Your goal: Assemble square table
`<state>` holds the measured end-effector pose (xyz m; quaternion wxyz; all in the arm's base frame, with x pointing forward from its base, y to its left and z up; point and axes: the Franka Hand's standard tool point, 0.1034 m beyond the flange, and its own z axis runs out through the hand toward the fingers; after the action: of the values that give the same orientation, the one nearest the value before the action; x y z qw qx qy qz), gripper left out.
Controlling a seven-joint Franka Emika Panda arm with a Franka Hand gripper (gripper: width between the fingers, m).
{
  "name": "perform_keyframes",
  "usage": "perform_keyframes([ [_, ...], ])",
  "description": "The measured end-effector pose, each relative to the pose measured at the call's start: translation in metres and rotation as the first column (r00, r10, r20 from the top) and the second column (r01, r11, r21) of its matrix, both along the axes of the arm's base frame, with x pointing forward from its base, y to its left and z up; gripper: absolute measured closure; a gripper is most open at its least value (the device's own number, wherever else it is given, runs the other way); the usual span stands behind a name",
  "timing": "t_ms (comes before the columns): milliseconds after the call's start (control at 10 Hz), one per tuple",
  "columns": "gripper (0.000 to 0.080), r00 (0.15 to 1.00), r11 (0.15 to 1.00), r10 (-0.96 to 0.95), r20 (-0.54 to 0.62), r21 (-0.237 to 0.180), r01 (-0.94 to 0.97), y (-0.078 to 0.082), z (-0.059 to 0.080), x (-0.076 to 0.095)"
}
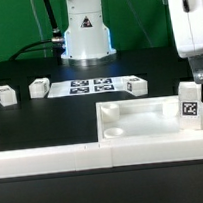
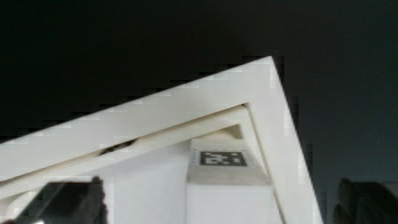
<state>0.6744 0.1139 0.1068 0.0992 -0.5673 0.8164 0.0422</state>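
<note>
Leg-fitting step: one leg (image 1: 190, 99) stands upright in a corner socket of the tabletop (image 1: 141, 114), at the exterior view's right, with the tabletop close behind the low wall (image 1: 54, 154). Gripper (image 1: 198, 72) hangs just above that leg, jaws apart, holding nothing. Can't tell if the leg is seated fully. Next move likely calls for rising clear, then fetching the loose leg (image 1: 136, 84) beside the marker board (image 1: 92, 86)

white square tabletop (image 1: 151, 115) lies flat, rim up, round sockets showing. corner leg (image 1: 190, 99) stands upright, tag outward, at its corner on the exterior view's right. far-left leg (image 1: 5, 94), next leg (image 1: 39, 88) and middle leg (image 1: 137, 84) lie loose behind.
</note>
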Motion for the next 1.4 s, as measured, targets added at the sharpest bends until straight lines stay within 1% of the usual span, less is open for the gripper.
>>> perform_keyframes([
  [200,0.0150,1.000,1.000,0.014,0.004,-0.002,-0.014,0.001,0.000,0.000],
  [300,0.0150,0.996,0.996,0.090,0.027,-0.012,-0.090,0.002,0.005,-0.005],
  [400,0.0150,0.987,0.987,0.160,0.034,-0.018,-0.159,0.006,0.009,-0.018],
  [500,0.0150,0.984,0.984,0.176,0.022,-0.013,-0.176,0.012,0.011,-0.031],
  [600,0.0150,0.978,0.978,0.207,0.019,-0.013,-0.206,0.014,0.013,-0.034],
  [700,0.0150,0.948,0.948,0.317,0.038,-0.033,-0.316,0.012,0.012,-0.032],
  [800,0.0150,0.934,0.935,0.355,0.043,-0.039,-0.353,0.012,0.011,-0.033],
  [900,0.0150,0.894,0.896,0.444,0.057,-0.056,-0.442,0.011,0.011,-0.033],
  [1100,0.0150,0.827,0.830,0.557,0.073,-0.080,-0.552,0.012,0.011,-0.034],
  [1200,0.0150,0.768,0.773,0.634,0.090,-0.104,-0.626,0.017,0.011,-0.042],
  [1300,0.0150,0.710,0.717,0.697,0.096,-0.126,-0.686,0.022,0.009,-0.056],
  [1400,0.0150,0.647,0.654,0.756,0.094,-0.136,-0.744,0.023,0.007,-0.064],
])
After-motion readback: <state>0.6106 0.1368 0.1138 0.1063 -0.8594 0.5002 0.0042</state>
